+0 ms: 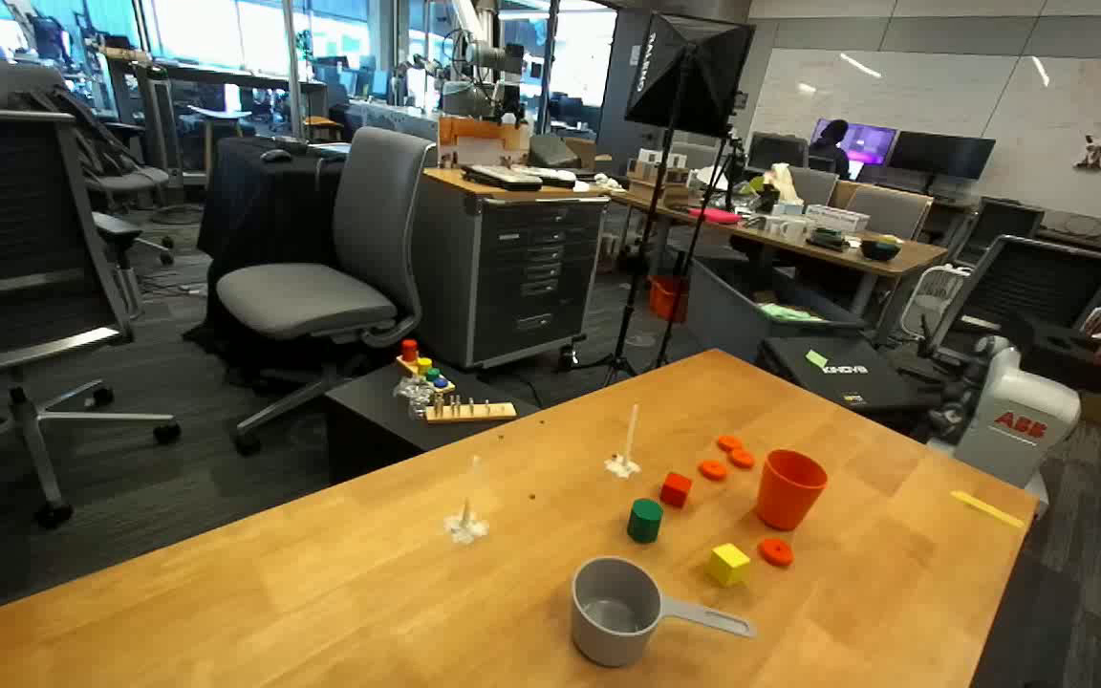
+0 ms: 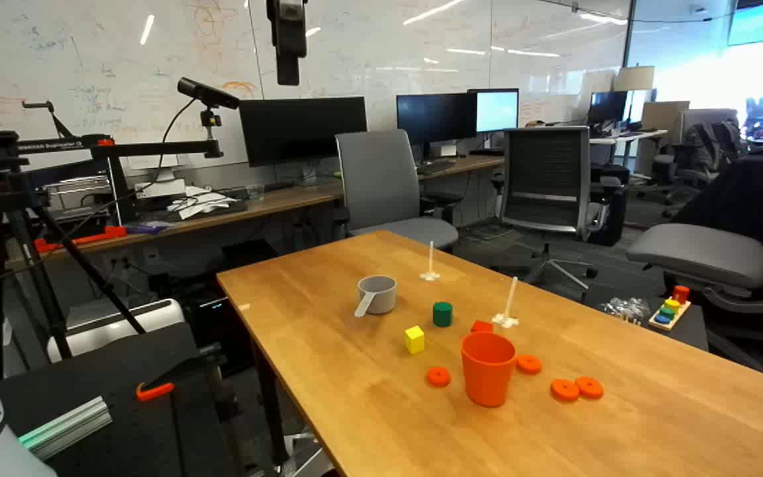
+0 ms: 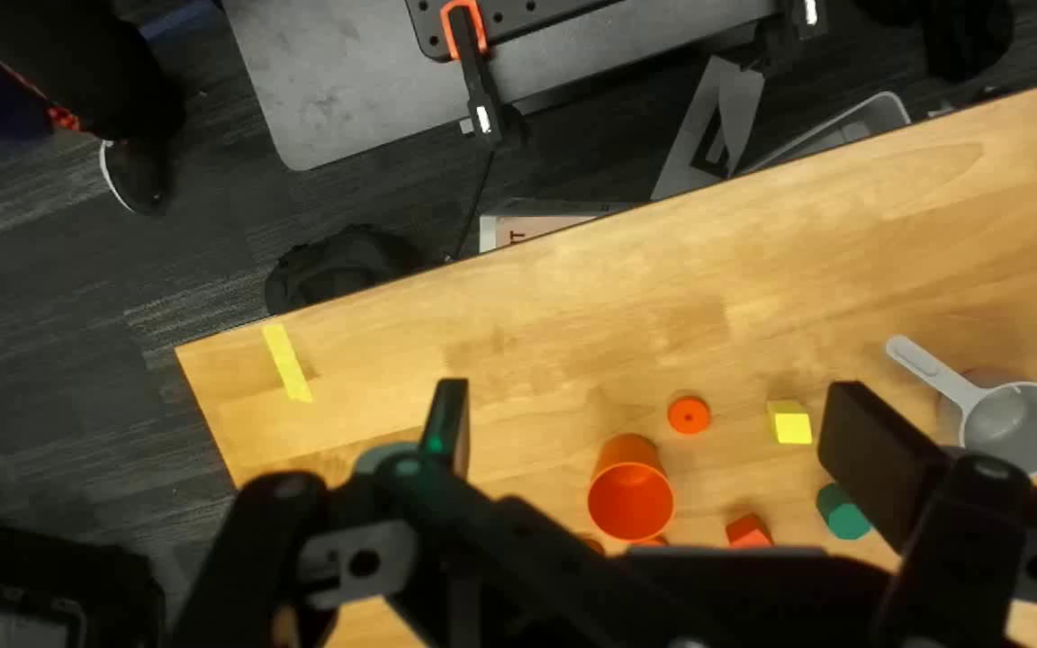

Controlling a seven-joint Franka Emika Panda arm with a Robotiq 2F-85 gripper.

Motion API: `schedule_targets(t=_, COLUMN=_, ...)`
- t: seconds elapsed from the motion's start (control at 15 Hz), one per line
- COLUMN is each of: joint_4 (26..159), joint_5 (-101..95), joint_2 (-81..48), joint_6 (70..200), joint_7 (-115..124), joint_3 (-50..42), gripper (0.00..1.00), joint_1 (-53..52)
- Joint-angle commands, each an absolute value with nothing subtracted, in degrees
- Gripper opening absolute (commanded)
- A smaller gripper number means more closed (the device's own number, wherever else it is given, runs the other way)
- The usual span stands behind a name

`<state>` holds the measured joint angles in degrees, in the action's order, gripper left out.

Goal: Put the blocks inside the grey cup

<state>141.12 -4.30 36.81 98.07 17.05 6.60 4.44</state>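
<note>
Between grey cup [image 3: 1021, 425] and table edge [image 3: 752, 185], generous room.

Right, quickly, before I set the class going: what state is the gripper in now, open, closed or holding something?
Gripper: open, jaws wide apart, holding nothing.

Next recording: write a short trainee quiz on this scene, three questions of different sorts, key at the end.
1. Short answer: what does the grey cup have that the orange cup lacks?
2. True or false: the yellow block lies outside the grey cup.
3. Choose: the gripper is A) clamped on the orange cup, B) open and empty, C) out of every view.
Key: 1. a handle; 2. true; 3. B.
</note>
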Motion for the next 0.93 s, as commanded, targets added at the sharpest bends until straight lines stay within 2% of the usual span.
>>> schedule_targets(t=0.0, joint_4=140.9, joint_5=-4.6, joint_2=36.7, joint_6=98.0, joint_7=17.3, joint_3=6.1, gripper=1.00, joint_1=3.8)
schedule_targets(t=0.53, joint_4=140.6, joint_5=-4.6, joint_2=36.9, joint_6=98.0, joint_7=17.3, joint_3=6.1, gripper=1.00, joint_1=3.8)
schedule_targets(t=0.87, joint_4=136.4, joint_5=-1.7, joint_2=21.1, joint_6=114.4, joint_7=25.8, joint_3=7.7, gripper=1.00, joint_1=4.7)
